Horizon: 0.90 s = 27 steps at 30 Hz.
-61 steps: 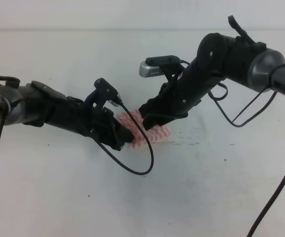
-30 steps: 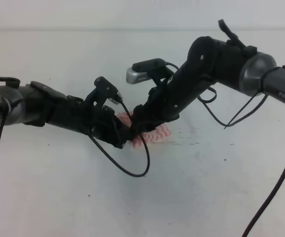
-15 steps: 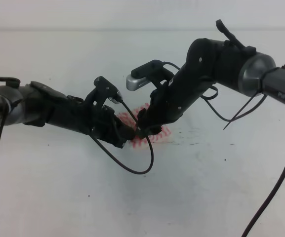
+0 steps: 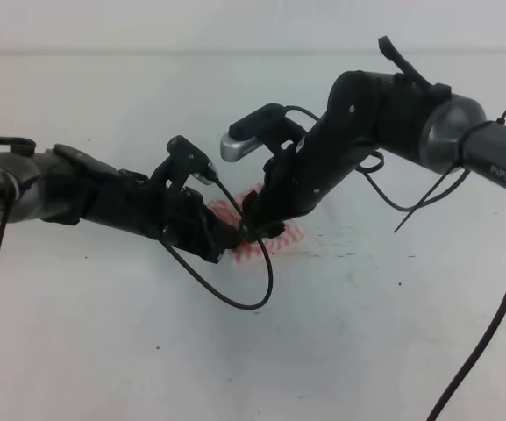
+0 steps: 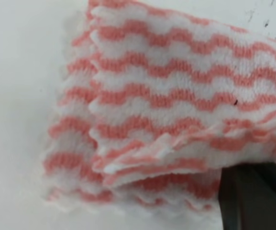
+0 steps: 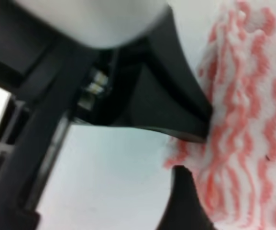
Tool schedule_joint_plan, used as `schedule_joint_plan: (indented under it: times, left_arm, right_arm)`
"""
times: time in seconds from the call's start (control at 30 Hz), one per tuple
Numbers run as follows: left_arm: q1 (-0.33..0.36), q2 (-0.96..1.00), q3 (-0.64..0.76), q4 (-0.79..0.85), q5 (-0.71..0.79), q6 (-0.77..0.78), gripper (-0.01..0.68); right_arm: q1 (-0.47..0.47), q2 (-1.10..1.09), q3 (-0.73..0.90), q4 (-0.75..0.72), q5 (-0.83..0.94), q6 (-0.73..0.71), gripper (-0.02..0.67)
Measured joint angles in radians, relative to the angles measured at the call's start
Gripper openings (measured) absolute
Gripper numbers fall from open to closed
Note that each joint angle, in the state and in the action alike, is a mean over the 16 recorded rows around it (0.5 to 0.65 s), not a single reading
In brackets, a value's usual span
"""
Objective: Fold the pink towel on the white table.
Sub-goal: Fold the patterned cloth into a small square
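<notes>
The pink towel (image 4: 285, 235) lies bunched in several wavy-striped layers on the white table (image 4: 367, 342), mostly hidden by both grippers. My left gripper (image 4: 228, 239) rests low at its left edge, fingertips hidden against the cloth. From the right, my right gripper (image 4: 254, 230) meets it over the towel. The right wrist view shows dark fingers (image 6: 181, 117) pinching a corner of the towel (image 6: 243, 120). In the left wrist view the top layers of the towel (image 5: 176, 96) are lifted off the lower ones, with a dark finger (image 5: 255, 196) under them.
A black cable (image 4: 251, 296) loops from the left arm down onto the table in front of the towel. Another cable (image 4: 489, 338) hangs from the right arm at the right edge. The table's far edge meets the wall (image 4: 147, 26) at the back.
The right gripper swept left across the towel to meet the left gripper. The left arm stayed put.
</notes>
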Motion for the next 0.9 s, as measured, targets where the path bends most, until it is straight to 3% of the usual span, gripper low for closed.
schedule_joint_plan:
  times: [0.6, 0.9]
  left_arm:
    - [0.000, 0.004, 0.002, 0.007, 0.001, -0.001, -0.001]
    - [0.001, 0.005, 0.001, 0.007, 0.001, -0.002, -0.001]
  right_arm:
    - [0.016, 0.040, 0.000, -0.038, -0.081, 0.005, 0.414]
    - [0.015, 0.057, 0.000, -0.009, -0.108, 0.008, 0.375]
